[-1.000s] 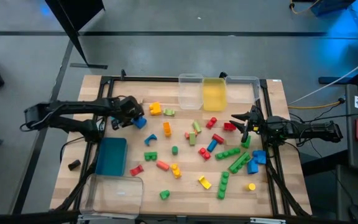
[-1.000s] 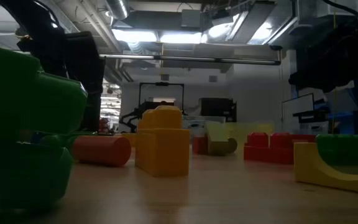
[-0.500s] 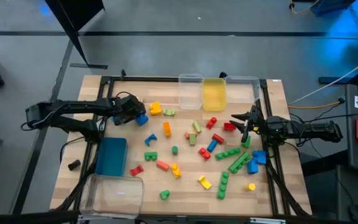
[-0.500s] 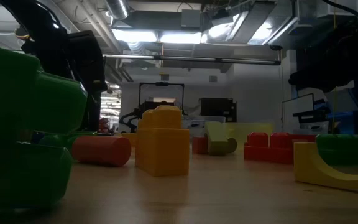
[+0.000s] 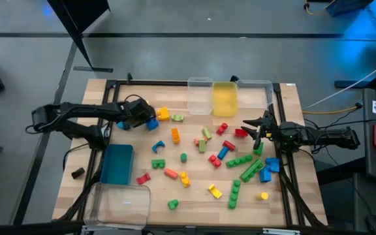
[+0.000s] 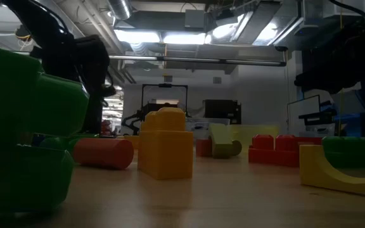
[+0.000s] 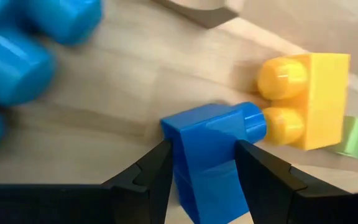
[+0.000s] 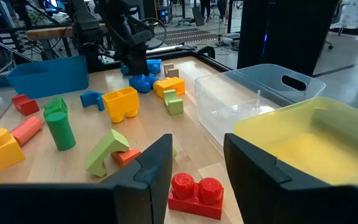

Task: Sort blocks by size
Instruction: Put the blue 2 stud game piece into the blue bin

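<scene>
At the far left of the table, beside the yellow 2-stud brick (image 5: 163, 114), sits the small blue brick (image 7: 209, 151) that my left gripper (image 5: 142, 119) is clamped on. My wrist view shows both fingers pressed against its sides, its stud nearly touching the yellow brick's studs. Over the last second I have carried it a little way right, toward the yellow brick and the pale green piece (image 5: 177, 118). I judge this as moving 1 small block toward its size group, perhaps the bins at the far edge; most blocks remain scattered, so sorting is far from done.

My right gripper (image 5: 258, 136) has not moved, waiting at the right side with its jaws apart and empty, just behind a red 2-stud brick (image 8: 196, 196).

The high view shows the whole spread and the clear bin (image 5: 200, 96) and yellow bin (image 5: 224, 99), but my grip only small and partly hidden. The left wrist view alone shows the contact clearly. The low view shows only nearby bricks.
</scene>
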{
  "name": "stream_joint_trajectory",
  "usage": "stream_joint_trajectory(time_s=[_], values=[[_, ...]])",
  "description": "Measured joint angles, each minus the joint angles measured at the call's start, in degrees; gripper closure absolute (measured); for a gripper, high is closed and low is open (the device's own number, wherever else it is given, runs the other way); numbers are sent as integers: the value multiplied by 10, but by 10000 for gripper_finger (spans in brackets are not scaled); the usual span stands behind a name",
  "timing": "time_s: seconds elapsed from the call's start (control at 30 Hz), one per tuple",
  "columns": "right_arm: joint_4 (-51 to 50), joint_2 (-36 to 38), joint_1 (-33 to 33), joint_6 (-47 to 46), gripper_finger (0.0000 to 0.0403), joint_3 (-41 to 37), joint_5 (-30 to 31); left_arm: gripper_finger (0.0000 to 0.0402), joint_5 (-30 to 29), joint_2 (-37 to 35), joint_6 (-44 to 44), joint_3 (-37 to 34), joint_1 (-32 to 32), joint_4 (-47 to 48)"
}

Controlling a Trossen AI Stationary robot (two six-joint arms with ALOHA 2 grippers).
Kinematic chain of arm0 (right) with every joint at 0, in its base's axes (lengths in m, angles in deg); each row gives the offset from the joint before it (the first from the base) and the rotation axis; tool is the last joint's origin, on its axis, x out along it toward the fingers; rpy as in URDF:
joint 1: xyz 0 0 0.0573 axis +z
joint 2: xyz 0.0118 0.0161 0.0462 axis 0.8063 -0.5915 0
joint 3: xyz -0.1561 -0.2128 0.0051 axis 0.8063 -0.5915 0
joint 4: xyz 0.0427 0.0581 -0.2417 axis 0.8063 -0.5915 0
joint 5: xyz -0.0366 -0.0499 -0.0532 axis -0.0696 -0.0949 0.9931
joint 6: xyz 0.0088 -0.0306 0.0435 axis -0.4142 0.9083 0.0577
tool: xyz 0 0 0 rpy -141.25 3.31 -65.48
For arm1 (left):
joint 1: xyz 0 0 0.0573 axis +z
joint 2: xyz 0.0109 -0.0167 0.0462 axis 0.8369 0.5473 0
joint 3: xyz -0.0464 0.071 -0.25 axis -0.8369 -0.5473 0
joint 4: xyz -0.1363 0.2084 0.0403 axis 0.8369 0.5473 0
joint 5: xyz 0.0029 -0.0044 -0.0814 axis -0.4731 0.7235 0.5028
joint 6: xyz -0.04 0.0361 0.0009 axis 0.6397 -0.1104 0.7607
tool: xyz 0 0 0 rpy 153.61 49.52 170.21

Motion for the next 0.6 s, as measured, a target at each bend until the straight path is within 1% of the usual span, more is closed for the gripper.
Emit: stream_joint_trajectory(time_s=[0.1,0.2,0.3,0.5,0.6], values=[[0,0,0,0,256,0,0,245,0,10,-11,0,0,-25],[0,0,0,0,256,0,0,245,-1,17,-14,0,0,-31],[0,0,0,0,256,0,0,245,-2,23,-43,0,0,-38],[0,0,0,0,256,0,0,245,6,29,-91,-2,0,-93],[0,0,0,0,256,0,0,256,6,29,-100,-2,0,-94]])
